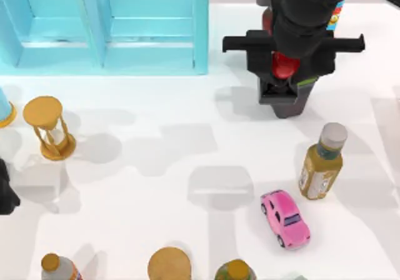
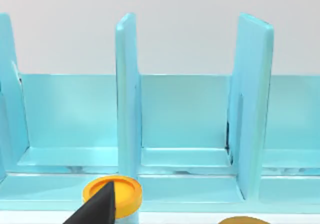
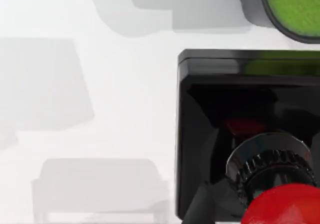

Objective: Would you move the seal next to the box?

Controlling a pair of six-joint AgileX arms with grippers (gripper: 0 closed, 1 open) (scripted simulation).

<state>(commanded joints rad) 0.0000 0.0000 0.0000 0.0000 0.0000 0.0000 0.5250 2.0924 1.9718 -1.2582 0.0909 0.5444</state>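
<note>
The right gripper hangs straight over the seal, a small stamp with a black square block base and a round glossy red knob, at the far right of the table. The seal stands upright, its long axis pointing up at the wrist, so in the right wrist view the knob sits close under the camera with the black block below it. A dark finger shows beside the knob, but I cannot tell whether the fingers pinch it or stand off it.

The box, a light blue open shelf unit with upright dividers, lies to the left of the seal. Bare white table separates the two, so nothing stands in the way of a leftward carry, and the right arm is clearly the nearer one.

Farther off, toward the near edge, stand a yellow-brown bottle with a grey cap and a pink toy car. A wooden hourglass stands well apart on the left, near the parked left gripper, whose finger state I cannot tell either
</note>
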